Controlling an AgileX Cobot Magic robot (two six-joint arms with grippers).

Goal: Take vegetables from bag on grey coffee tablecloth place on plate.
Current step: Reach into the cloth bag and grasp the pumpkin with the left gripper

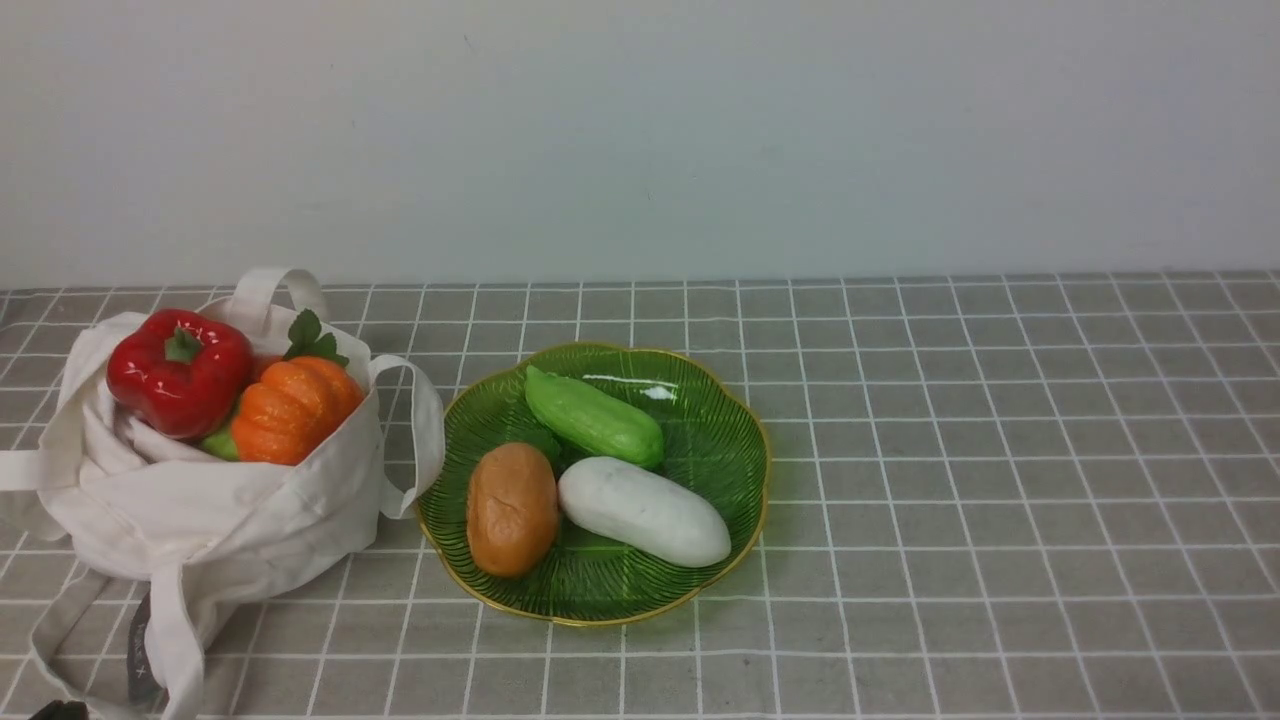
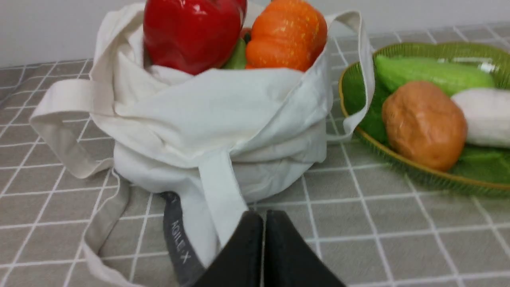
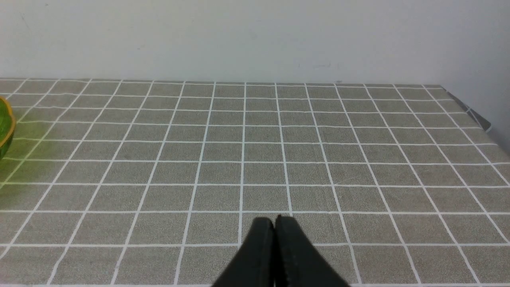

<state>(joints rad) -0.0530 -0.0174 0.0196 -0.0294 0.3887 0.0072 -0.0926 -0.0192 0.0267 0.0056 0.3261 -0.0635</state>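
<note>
On the green plate [image 1: 600, 600], the long white vegetable [image 1: 645, 511] slants right and toward the robot. Both grippers' fingers [image 2: 249, 231] [image 3: 265, 239] are squeezed shut.

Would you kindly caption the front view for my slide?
Red bell pepper and orange pumpkin in a cotton tote, left of a green dish.

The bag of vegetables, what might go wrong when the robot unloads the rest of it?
The red pepper sits right beside the orange pumpkin, so gripping one could knock the other.
A long handle of the bag reaches the rim of the green plate and might snag a passing gripper.
Three vegetables already lie on the plate, so a new one could bump them.
</note>
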